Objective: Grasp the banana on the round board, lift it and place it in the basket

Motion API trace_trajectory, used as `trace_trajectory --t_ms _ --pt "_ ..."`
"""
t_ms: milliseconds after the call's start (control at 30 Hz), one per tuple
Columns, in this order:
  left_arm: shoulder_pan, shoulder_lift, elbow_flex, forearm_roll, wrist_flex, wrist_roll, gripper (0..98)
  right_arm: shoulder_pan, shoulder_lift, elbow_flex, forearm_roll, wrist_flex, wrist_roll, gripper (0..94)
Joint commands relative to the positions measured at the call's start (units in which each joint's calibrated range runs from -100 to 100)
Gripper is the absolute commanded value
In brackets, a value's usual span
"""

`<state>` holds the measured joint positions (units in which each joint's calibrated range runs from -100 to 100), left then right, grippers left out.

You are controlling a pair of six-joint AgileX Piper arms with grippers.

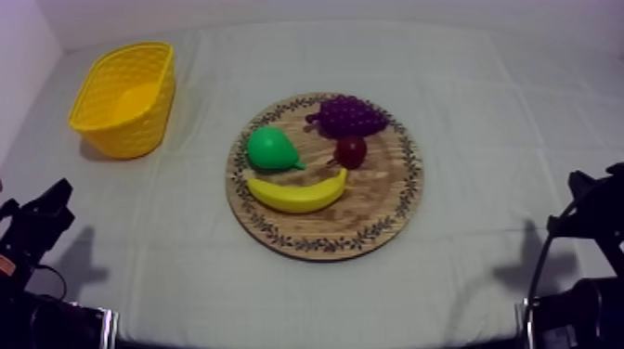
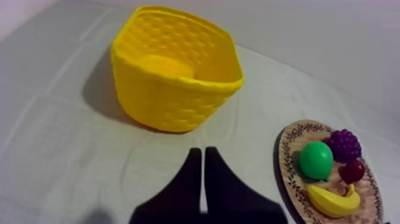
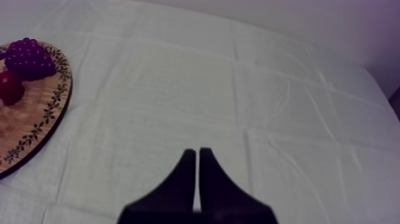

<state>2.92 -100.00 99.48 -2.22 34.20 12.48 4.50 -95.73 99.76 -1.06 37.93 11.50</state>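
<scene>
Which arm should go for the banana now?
Left, probably. The basket sits on the left, and the banana lies on the board's near-left part. Both show ahead of the left gripper; the right gripper points at cloth beside the board.

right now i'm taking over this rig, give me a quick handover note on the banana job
Left gripper: shut on nothing, low at its side, facing the yellow basket.
Right gripper: shut on nothing, over the cloth beside the wooden board.
Banana: on the board's near side, next to the pear, with the small red fruit and grapes behind.
Done: nothing yet.
Left: grasp the banana, carry it to the basket, release.
</scene>
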Motion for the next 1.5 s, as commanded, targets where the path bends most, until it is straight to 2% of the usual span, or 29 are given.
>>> trace_trajectory --t_ms 0,367,433,600,833,1000,1300,1400,1467 --pt "0.0 0.0 0.0 0.0 0.0 -0.5 0.1 0.0 0.0 0.0 0.0 0.1 0.0 0.3" --pt "-0.1 0.0 0.1 0.0 -0.6 -1.6 0.2 0.0 0.0 0.0 0.0 0.1 0.0 0.3" --pt "-0.5 0.3 -0.1 0.24 -1.5 -2.7 0.2 0.0 0.0 0.0 0.0 0.1 0.0 0.3" --pt "-0.7 5.3 -6.1 1.68 -2.2 -7.7 0.2 0.0 0.0 0.0 0.0 0.1 0.0 0.3" --pt "2.4 20.5 -24.2 1.92 -1.3 -13.9 0.2 0.0 0.0 0.0 0.0 0.1 0.0 0.3" --pt "6.3 31.9 -38.1 1.99 -0.7 -19.8 0.4 0.0 0.0 0.0 0.0 0.1 0.0 0.3" --pt "15.4 49.1 -57.7 1.51 4.3 -31.0 2.2 0.0 0.0 0.0 0.0 0.1 0.0 0.3" --pt "18.2 53.3 -61.1 1.38 4.7 -33.6 2.5 0.0 0.0 0.0 0.0 0.1 0.0 0.3" --pt "20.3 55.8 -62.8 0.48 5.0 -34.0 2.5 0.0 0.0 0.0 0.0 0.1 0.0 0.3"
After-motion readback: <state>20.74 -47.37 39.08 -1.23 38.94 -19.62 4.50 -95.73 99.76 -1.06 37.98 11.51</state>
